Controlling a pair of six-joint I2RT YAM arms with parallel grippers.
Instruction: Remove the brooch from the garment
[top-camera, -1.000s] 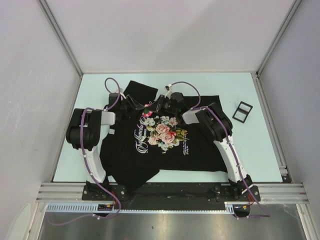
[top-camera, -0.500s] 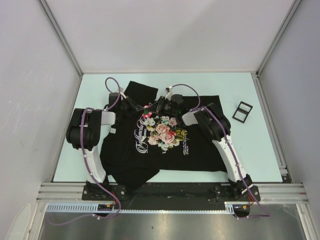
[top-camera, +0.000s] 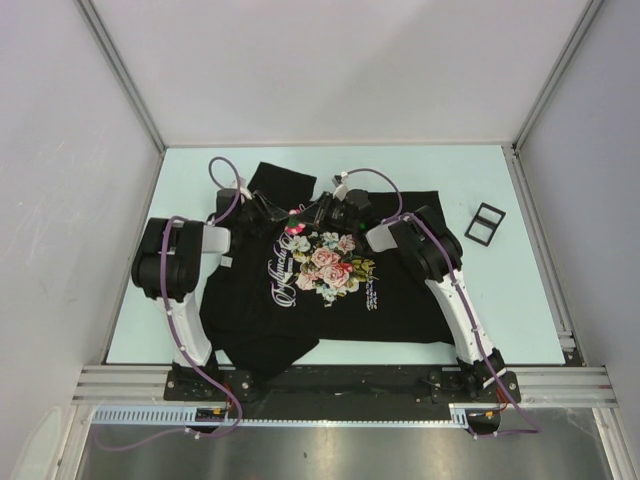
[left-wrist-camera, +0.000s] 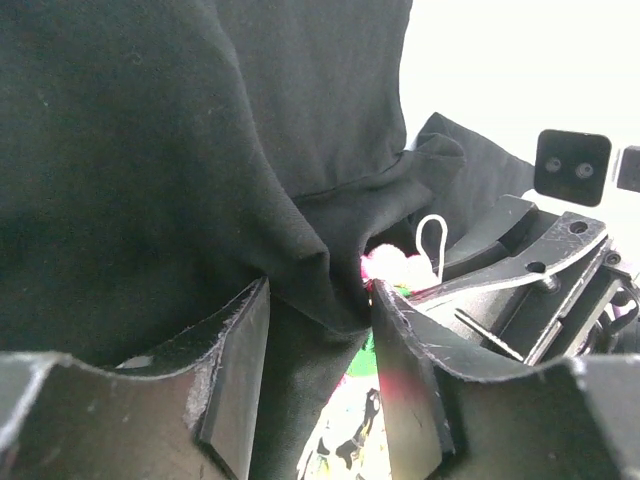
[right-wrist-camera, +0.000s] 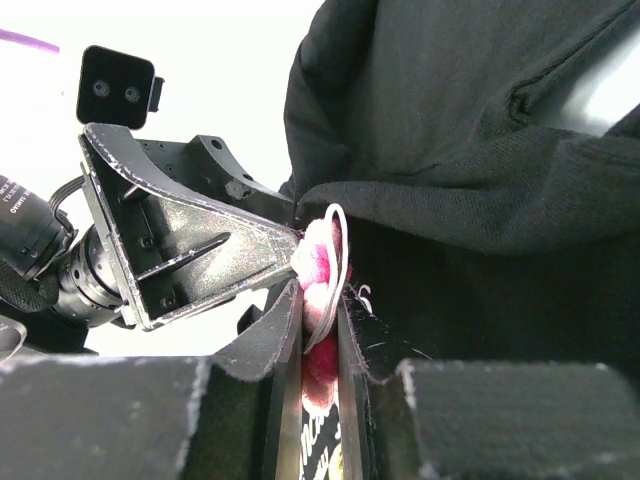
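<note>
Pink fuzzy brooch (wire-looped) in right pincer.

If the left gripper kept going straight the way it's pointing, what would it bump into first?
Probably the bunched fold of the black T-shirt, right at the left gripper's open fingertips. The small pink flower brooch sits beside one finger; depth is hard to judge.

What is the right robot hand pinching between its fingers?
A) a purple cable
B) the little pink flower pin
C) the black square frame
B: the right wrist view shows the right gripper closed on the pink brooch, right beside the black garment.
</note>
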